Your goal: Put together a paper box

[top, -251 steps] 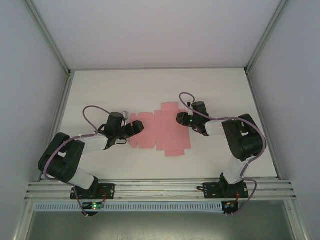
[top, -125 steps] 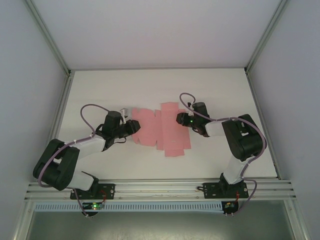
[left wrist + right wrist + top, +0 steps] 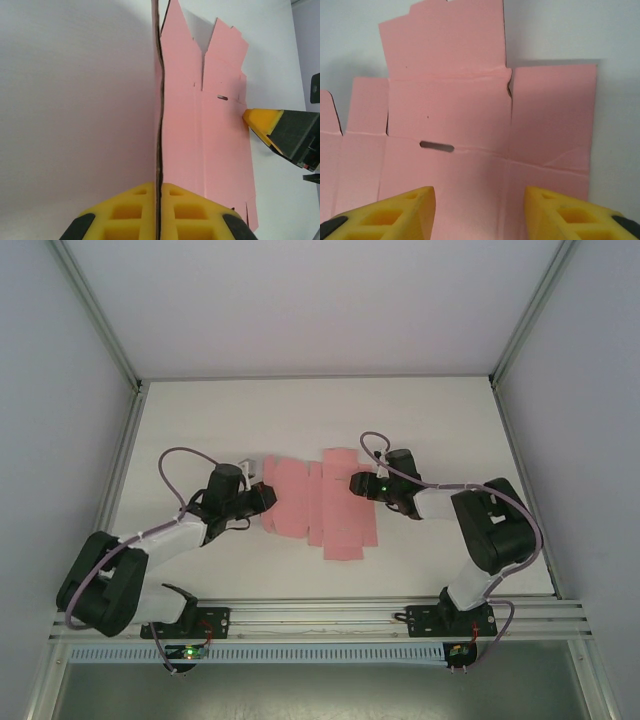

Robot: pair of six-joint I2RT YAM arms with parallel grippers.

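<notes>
Barely begun: left pincer (image 3: 157, 187) pinches a raised edge of the otherwise flat box (image 3: 320, 505), right pincer (image 3: 479, 197) spread above it.

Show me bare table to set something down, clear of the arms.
Free: the table strip between the paper box and the back wall, and the near strip between both arm bases. Crowded: the middle, where the left gripper pinches the sheet's edge and the right gripper hangs open over it.

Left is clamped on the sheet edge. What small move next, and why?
Probably lower the right gripper to pin the paper box, since its jaws stand open over the panels while the left gripper is shut on the upturned left edge.
</notes>
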